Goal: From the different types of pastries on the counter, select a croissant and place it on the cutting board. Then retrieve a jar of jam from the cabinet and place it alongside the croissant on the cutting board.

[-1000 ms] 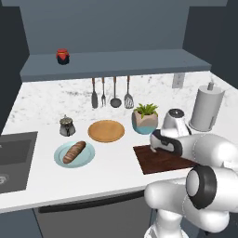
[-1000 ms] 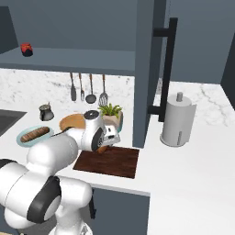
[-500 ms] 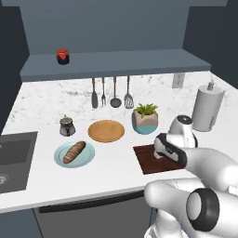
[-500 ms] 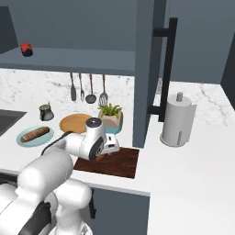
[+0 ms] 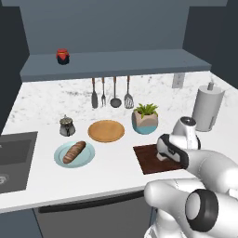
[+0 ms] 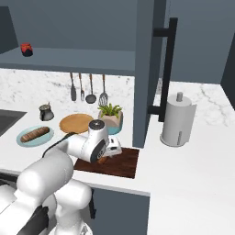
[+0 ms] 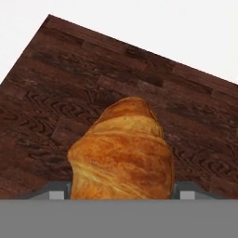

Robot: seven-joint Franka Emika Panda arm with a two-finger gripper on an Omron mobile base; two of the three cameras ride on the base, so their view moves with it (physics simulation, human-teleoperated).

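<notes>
Gripper (image 7: 122, 197) holds the croissant (image 7: 123, 151) tight, low over the cutting board (image 7: 69, 83), so next I think it should let go and fetch the jam jar (image 5: 62, 56).

Golden croissant (image 7: 123, 151) held over the dark wooden cutting board (image 7: 69, 83); jam jar (image 5: 62, 56) on the cabinet shelf (image 5: 116, 65).

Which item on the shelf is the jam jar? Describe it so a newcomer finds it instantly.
Look along the long dark blue-grey cabinet shelf above the marble counter. Near its left end stands the jar of jam, small, squat, dark with a red lid, alone on the shelf.
</notes>
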